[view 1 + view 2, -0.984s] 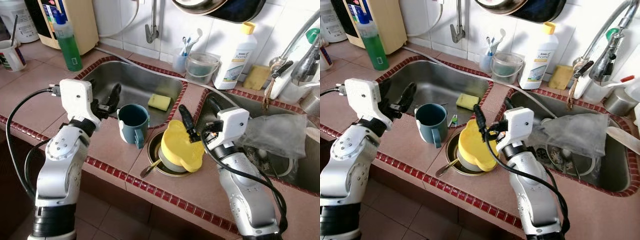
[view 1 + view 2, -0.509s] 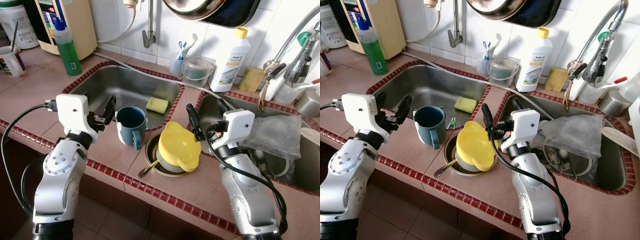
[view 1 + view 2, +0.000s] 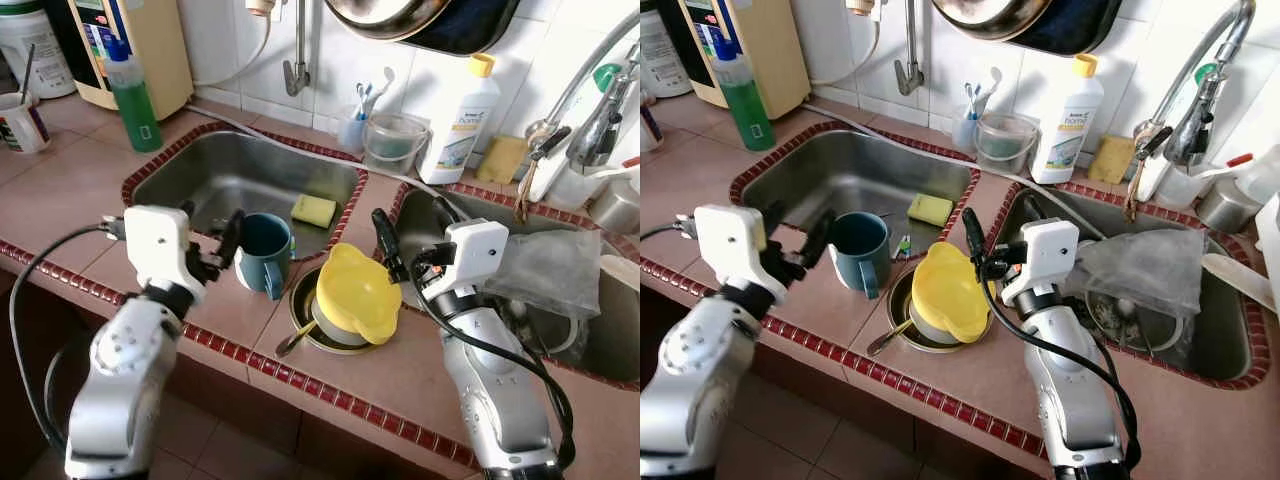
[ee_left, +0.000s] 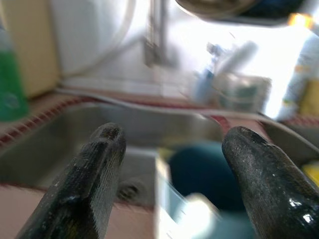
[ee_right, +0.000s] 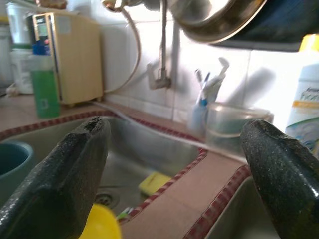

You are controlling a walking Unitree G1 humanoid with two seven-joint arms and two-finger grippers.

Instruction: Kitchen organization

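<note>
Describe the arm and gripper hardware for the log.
Two silver jointed arms, each ending in a white boxy wrist housing. Left gripper and right gripper each carry two long, matte black, round-tipped fingers. Black cables loop from the wrist housings down along the arms.

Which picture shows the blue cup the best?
The left eye view shows the blue cup best: whole, sharp, handle and dark inside visible. The right eye view shows it nearly as well. The left wrist view has it blurred between the end effector's fingers; the right wrist view catches just its rim.
</note>
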